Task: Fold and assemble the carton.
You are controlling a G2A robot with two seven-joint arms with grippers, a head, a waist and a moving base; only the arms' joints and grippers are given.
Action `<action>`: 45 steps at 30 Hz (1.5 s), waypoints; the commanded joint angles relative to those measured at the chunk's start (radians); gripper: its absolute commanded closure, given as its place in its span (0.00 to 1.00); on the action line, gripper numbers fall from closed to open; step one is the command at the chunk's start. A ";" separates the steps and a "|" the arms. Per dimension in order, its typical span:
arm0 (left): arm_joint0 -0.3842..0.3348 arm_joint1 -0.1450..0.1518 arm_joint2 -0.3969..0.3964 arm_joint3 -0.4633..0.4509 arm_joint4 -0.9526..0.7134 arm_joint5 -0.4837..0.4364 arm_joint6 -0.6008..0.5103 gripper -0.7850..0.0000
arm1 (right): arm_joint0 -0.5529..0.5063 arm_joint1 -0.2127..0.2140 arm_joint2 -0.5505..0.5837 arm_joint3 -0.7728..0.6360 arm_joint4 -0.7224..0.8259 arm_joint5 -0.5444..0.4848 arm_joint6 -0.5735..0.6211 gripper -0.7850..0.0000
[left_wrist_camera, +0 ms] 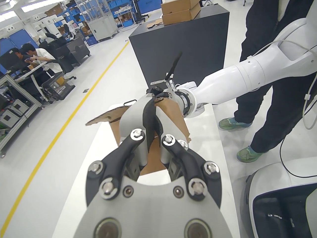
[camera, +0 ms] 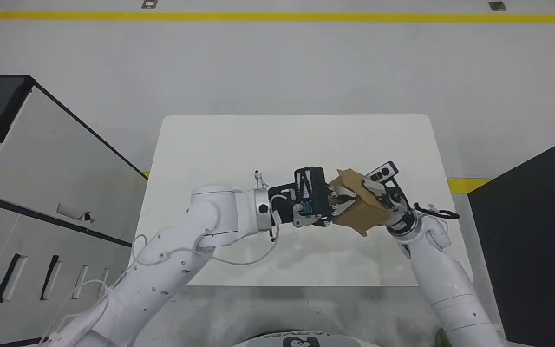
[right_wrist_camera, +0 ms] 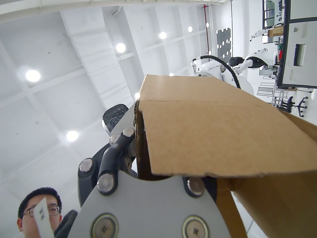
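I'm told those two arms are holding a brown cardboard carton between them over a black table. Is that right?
Not quite: the table is white, not black, as the top view shows. The rest stands: the left gripper and the right gripper hold the brown cardboard carton between them over it.
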 commanded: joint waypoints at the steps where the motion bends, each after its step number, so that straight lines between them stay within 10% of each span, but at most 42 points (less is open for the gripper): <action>1: 0.005 0.001 -0.001 -0.001 -0.001 -0.002 -0.001 1.00 | 0.000 0.000 0.001 0.000 0.000 0.001 0.000 1.00; 45: 0.067 0.026 -0.101 -0.064 0.077 0.011 -0.053 1.00 | -0.012 0.025 0.059 -0.009 -0.258 -0.141 -0.015 1.00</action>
